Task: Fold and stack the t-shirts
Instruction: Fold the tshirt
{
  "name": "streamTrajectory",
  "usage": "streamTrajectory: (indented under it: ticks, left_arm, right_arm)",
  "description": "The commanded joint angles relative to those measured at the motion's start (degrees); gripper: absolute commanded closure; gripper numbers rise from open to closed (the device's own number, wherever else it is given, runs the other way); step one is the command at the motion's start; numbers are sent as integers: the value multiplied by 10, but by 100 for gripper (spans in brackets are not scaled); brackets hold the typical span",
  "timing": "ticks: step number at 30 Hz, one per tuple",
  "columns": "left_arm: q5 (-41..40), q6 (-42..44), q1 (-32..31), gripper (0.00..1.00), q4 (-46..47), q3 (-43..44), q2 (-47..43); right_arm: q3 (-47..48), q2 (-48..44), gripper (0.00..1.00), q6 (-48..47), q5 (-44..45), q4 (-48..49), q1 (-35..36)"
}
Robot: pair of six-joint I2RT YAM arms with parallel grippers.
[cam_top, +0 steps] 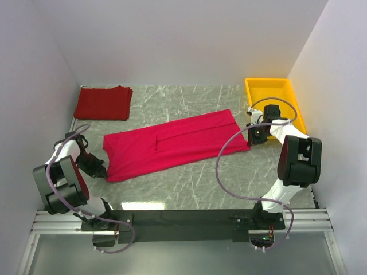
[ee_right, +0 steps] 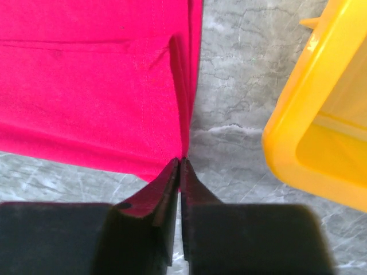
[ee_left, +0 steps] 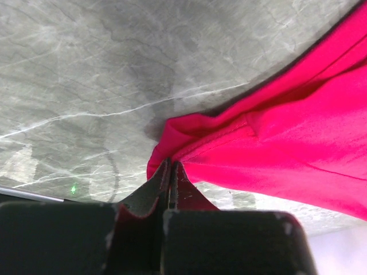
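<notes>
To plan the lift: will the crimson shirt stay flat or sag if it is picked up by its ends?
Probably floppy: the shirt bunches into soft folds where the left gripper pinches it. It would likely sag in the middle, being long and thin. It looks light: a small pinch raises its corner.

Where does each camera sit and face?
Top external: above, behind the bases, looking down on the table; both arms, crimson shirt, darker shirt, yellow tray.
Left wrist: on the left arm, past the left gripper, shut on the crimson shirt.
Right wrist: on the right arm, past the right gripper, shut at the shirt's edge by the tray.
Shared: all show the crimson shirt.
</notes>
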Motion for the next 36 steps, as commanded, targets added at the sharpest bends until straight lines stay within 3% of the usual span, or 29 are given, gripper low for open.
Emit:
streamTrajectory:
  ticks: [1, 3, 7, 21, 25, 32, 36]
  left_arm:
    - [11, 11, 4, 99, 1, 1, 6]
    - [17, 14, 4, 99, 2, 2, 6]
    - [19, 15, 4, 99, 2, 2, -1]
    - [48, 26, 4, 96, 4, 4, -8]
    - [52, 27, 4, 95, 3, 5, -14]
    - [39, 23, 4, 96, -5, 6, -23]
    - [27, 21, 4, 99, -8, 8, -30]
  right_arm:
    - [0, 10, 83, -10, 16, 21, -7]
    - [5, 9, 69, -8, 9, 19, -8]
    - [12, -12, 58, -7, -17, 14, -8]
    - [1, -1, 60, -42, -57, -34, -7]
    - [-2, 15, 63, -41, -60, -37, -7]
    - [1, 17, 97, -37, -53, -30, -8]
    - [0, 3, 100, -38, -43, -24, -11]
